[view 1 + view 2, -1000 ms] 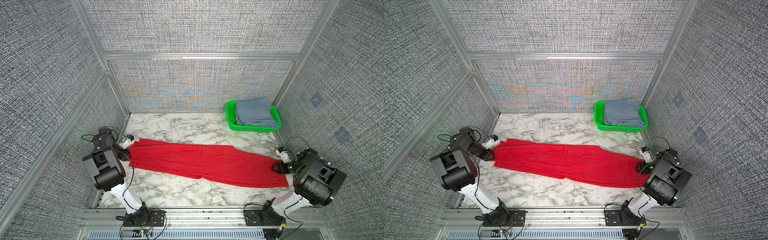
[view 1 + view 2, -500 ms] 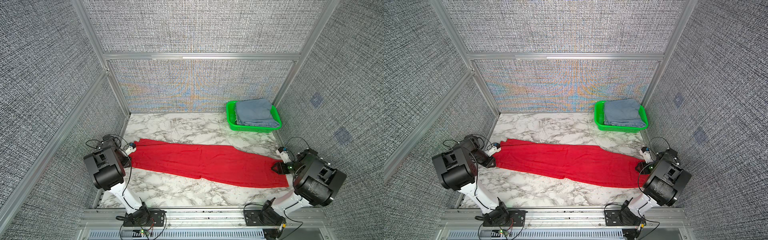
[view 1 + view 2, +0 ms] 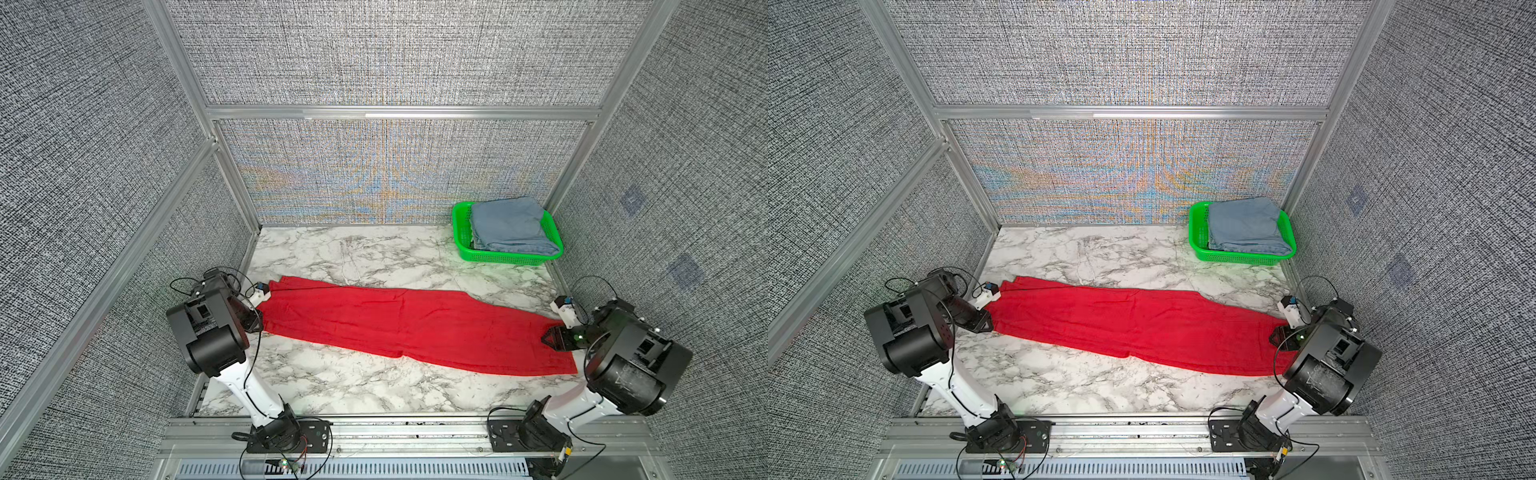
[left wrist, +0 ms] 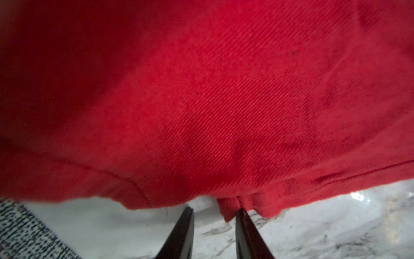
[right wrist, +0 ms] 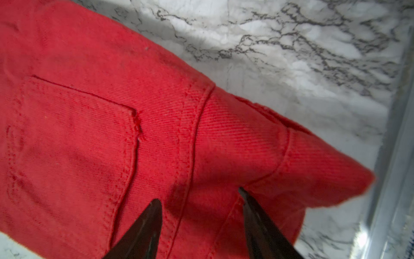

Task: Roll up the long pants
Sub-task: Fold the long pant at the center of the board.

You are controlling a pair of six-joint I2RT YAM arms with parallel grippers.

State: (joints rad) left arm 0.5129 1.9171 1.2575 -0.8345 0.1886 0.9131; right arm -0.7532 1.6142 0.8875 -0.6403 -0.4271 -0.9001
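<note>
Veined white marble under flat red twill long pants, left jaws narrowly apart, right jaws wider, both empty.

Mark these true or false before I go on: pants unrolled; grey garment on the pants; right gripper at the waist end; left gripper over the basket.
1. The bright red cloth long pants lie stretched out flat on the white marble tabletop, not rolled. True.
2. The folded blue-grey garment lies on the pants. False: it sits in the green plastic basket at the far corner, apart from them.
3. The right gripper is at the waist end, where a stitched pocket shows. True.
4. The left gripper hangs over the basket. False: it is at the hem at the pants' opposite end.
</note>
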